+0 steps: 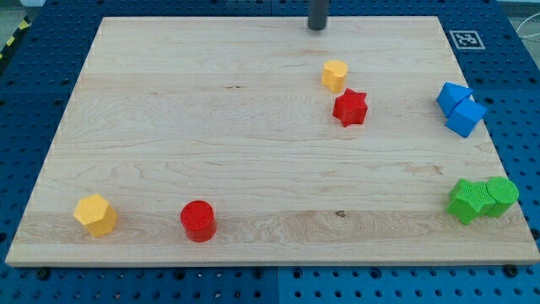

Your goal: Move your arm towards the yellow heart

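Eight small blocks on a wooden board [253, 152]. At the view's top, just a plain dark rod ending in my tip [316, 28], close to the board's top edge. Nothing on it to spread or pinch, so cannot tell any such state. Touching no block.

Nearest to my tip: the yellow heart [335, 75], a little below it and slightly to the view's right, apart from it. Too small to tell which way its point faces; looks a bit taller than wide. Just past the heart, lower and further right, a red star [350, 108], close beside the heart but with a small gap.

Far to the right of my tip and lower, two blue blocks touching, an upper blue block [453, 95] and a lower blue block [465, 117]. Much lower on that same side, a green block [469, 201] pressed against a round green block [501, 195].

Far down and to the left of my tip, a red round block [198, 221]. Further left again, near the board's bottom left corner, a yellow block with flat sides [95, 214].

Under the board, a blue table full of little holes [506, 51]. By the board's top right corner, a black and white square tag [467, 39]. At the view's top left, a bit of yellow and black tape [13, 38].
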`<state>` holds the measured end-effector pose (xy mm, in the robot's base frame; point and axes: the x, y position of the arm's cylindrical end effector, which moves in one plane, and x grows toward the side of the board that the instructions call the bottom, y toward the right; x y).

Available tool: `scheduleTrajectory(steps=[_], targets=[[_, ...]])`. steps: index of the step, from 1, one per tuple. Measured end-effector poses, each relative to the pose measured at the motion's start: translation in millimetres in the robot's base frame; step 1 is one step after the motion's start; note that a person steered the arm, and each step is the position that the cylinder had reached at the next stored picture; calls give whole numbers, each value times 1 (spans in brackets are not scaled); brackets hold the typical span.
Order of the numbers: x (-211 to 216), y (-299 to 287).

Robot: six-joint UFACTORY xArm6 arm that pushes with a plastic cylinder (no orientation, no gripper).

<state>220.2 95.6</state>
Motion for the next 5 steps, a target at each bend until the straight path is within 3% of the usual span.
scheduleTrajectory(steps=[3, 5], targets=[[83, 61], [103, 0]])
